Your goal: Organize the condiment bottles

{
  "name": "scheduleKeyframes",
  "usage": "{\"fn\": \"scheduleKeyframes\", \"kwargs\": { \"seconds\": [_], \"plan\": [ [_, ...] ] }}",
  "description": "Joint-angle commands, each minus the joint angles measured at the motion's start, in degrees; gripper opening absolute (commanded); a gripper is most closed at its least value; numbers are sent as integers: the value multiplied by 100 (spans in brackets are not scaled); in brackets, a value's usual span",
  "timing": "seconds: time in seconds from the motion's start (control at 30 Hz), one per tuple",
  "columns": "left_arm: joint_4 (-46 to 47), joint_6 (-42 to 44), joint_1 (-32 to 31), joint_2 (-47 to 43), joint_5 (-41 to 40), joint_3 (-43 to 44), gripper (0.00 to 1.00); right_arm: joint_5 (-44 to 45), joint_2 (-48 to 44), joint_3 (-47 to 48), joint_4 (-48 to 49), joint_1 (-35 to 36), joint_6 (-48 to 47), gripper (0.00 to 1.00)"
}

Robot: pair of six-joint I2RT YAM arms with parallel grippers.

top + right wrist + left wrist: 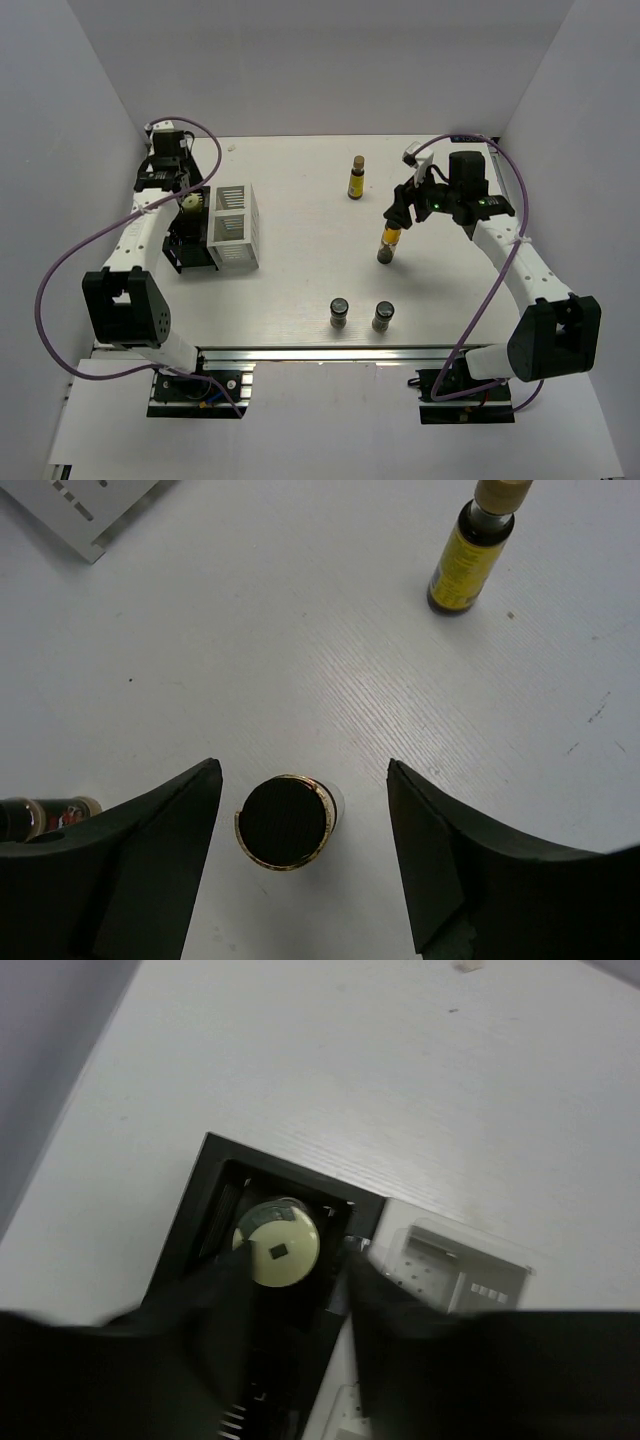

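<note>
Right gripper [305, 780] fingers stand apart, flanking the amber bottle [285, 820] at lower centre of the wrist frame without touching it. This bottle stands upright on the surface [250, 650]. It is likely light, rigid, smooth and easily tipped, so grasp the body mid-height. Yellow bottle [468, 565] stands upper right. Left gripper [295, 1290] is likewise spread, over the black stand [200, 1200].

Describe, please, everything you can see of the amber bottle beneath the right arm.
The amber bottle is small and slim, with an amber label and a round black cap rimmed in gold. It stands upright on the white table. The right pincer is open above it, a finger on each side, neither touching it.
</note>
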Motion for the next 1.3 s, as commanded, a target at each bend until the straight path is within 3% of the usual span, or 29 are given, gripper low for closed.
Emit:
{"fn": "scheduleKeyframes", "kwargs": {
  "seconds": [0.0,0.03,0.1,0.17,0.23,0.27,0.5,0.6,0.67,0.8,0.87,0.9,0.97,1.0,1.27],
  "plan": [
    [188,28,3,-801,1161,382,38,-446,-352,184,133,19,-256,74],
    [268,-25,3,-923,1547,347,20,-725,-414,148,142,27,-353,75],
    [470,-253,3,-1205,2909,216,18,-956,-581,61,151,18,-590,77],
    [384,-437,-310,-1250,3743,223,37,-1071,-643,-10,169,18,-600,82],
    [68,-412,-768,-1206,3967,311,54,-1019,-634,-2,169,18,-530,83],
    [-55,-316,-1318,-1119,4020,346,65,-966,-599,7,134,18,-495,83],
    [-1196,114,-3166,-627,4012,495,82,-579,-476,139,90,18,-81,83],
    [-1943,414,-3808,-82,3582,917,83,-535,-485,130,-42,18,-107,78],
    [-2174,449,-4082,226,3187,1067,83,-509,-520,122,-165,18,-151,68],
    [-1948,265,-4224,209,3081,779,83,-228,-704,-132,-26,19,-3,38],
    [-1832,133,-4277,113,2984,629,83,-61,-713,-186,63,19,51,46],
    [-1736,81,-4286,69,2879,480,83,-52,-661,-142,37,27,42,62],
    [-1657,-139,-4295,-132,2529,338,83,-34,-398,-20,-216,27,-54,77],
    [-1569,-209,-4295,-221,2387,277,83,-16,-301,51,-305,27,-124,89],
    [-1173,-772,-4295,-1047,1587,-365,84,651,165,105,-543,308,-468,89]
  ]
}}
